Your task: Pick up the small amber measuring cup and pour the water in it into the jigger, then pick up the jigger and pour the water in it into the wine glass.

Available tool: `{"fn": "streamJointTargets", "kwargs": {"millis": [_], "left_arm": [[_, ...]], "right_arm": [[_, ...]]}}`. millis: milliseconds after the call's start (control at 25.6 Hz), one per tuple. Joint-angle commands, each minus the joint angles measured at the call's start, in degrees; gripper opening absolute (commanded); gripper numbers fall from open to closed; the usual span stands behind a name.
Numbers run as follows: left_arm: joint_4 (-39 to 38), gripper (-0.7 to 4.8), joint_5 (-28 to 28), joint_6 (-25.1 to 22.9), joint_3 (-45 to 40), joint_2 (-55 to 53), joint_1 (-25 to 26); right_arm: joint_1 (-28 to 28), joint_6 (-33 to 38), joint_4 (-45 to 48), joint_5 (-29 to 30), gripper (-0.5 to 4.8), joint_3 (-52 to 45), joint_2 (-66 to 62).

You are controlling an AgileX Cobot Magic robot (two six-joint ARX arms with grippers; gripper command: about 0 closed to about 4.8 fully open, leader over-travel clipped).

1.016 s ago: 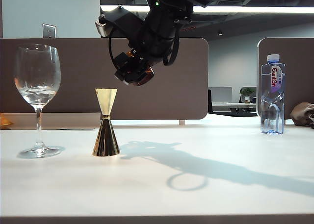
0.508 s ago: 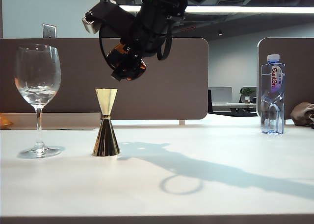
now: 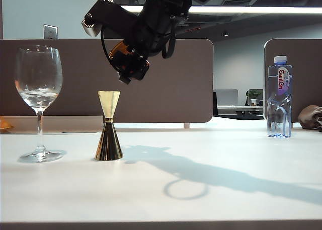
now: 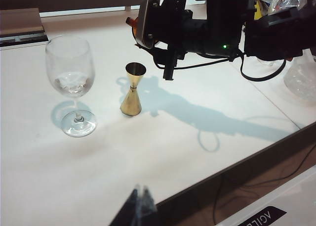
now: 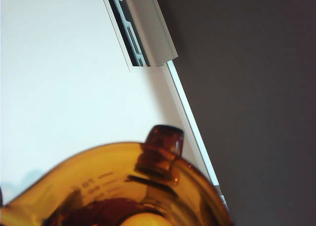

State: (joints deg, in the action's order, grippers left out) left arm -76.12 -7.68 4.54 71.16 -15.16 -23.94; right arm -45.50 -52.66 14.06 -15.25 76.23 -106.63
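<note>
Far left on the white table [image 3: 211,189]: glass [image 3: 38,84], upright, with a little water [image 3: 37,96] in the bowl. Behind it a grey wall with a switch plate [image 3: 50,31]. Just to the right: jigger [image 3: 108,125], upright, wide cone down, apart from the glass. Above and slightly right of the jigger: right gripper [image 3: 129,69], in the air, tilted, grasping the amber cup [image 5: 123,186], with the cup's rim and handle close before the wrist camera. Behind: brown partition [image 3: 191,89], ceiling light strip [image 3: 251,9]. On the table, a long arm shadow [image 3: 201,172]. Far right: bottle [image 3: 279,96] with white cap. Left gripper [image 4: 139,206] in the air, blurred; closed, holding nothing.
</note>
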Motion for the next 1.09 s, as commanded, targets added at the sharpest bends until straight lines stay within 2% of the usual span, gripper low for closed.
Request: {"fn": "streamJointTargets", "kwargs": {"millis": [39, 1094], "left_arm": [[0.35, -0.02, -0.02, 0.02, 0.11, -0.04, 0.02], [0.35, -0.02, -0.02, 0.02, 0.11, -0.04, 0.02]], "right_arm": [[-0.07, -3.02, 1.68, -0.09, 0.41, 0.35, 0.35], [0.04, -15.52, 2.54, -0.28, 0.41, 0.33, 0.35]]}}
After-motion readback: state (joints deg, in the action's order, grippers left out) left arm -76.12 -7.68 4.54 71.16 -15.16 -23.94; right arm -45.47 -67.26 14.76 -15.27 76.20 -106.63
